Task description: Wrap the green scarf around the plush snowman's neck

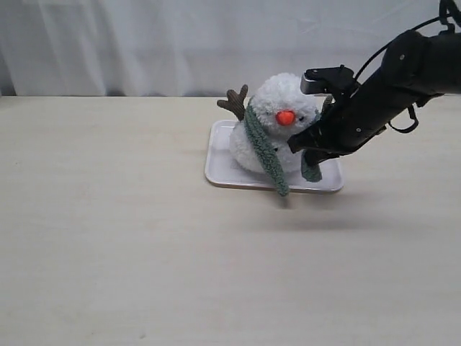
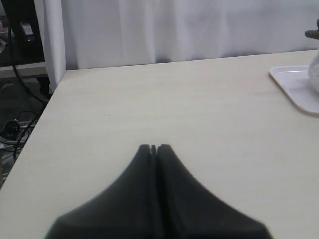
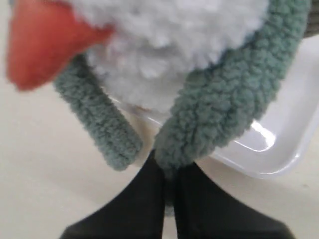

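Right hand (image 1: 304,146), reaching in from the right of the exterior view, is clamped on one end of the green scarf (image 1: 263,149). The right wrist view shows the fuzzy strip pinched between the two black fingers (image 3: 144,204), which are pressed almost together. This hand sits just beside the plush snowman (image 1: 268,140), below its orange nose (image 1: 285,117). The snowman sits on a white tray (image 1: 218,171) on the pale counter (image 1: 108,245). The other length of the scarf runs from the side of the plush snowman's neck (image 1: 253,124) down across the front of the body. Its rounded end overhangs the near rim of the tray. The part passing behind the head is hidden. A brown twig arm (image 1: 235,101) sticks up beside the head. Left hand (image 2: 153,148) has its fingers together and holds nothing. It hangs over bare counter, well apart from the tray. A white curtain (image 1: 144,43) closes the background.
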### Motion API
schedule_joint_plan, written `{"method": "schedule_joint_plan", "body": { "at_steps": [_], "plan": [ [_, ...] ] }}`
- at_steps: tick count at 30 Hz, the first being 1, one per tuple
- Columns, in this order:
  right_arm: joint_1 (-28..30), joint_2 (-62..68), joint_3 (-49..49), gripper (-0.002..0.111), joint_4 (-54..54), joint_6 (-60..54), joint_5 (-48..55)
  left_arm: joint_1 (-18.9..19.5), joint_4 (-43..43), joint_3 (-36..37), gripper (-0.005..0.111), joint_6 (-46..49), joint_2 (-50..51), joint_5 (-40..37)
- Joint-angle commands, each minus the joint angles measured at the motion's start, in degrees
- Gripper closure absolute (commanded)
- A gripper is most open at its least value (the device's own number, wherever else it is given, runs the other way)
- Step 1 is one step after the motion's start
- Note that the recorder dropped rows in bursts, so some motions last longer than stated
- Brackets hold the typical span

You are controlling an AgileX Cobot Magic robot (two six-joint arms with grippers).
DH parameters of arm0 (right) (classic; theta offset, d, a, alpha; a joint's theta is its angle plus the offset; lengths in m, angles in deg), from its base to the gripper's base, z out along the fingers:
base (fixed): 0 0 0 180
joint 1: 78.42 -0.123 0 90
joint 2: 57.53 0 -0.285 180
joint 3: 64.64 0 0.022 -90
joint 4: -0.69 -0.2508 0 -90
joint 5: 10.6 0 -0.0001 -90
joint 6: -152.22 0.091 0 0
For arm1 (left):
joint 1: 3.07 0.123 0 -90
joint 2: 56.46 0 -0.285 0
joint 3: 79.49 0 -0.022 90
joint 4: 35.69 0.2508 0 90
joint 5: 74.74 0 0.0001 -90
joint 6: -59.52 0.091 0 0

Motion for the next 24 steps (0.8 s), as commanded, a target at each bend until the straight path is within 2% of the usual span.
{"method": "schedule_joint_plan", "body": {
  "at_steps": [1, 7, 14, 24],
  "plan": [
    [0.01, -0.38, 1.11, 0.104, -8.00, -5.87, 3.15, 0.06, -0.15, 0.09, 0.107, -0.17, -0.12, 0.66],
    [0.01, 1.08, 1.11, 0.104, -16.23, -10.46, 3.64, 0.06, -0.15, 0.09, 0.107, -0.17, -0.12, 0.66],
    [0.01, 4.72, 1.11, 0.104, -17.59, -10.58, 2.88, 0.06, -0.15, 0.09, 0.107, -0.17, -0.12, 0.66],
    [0.01, 7.67, 1.11, 0.104, -23.12, -17.05, 0.46, 0.06, -0.15, 0.09, 0.107, -0.17, -0.12, 0.66]
  ]
}}
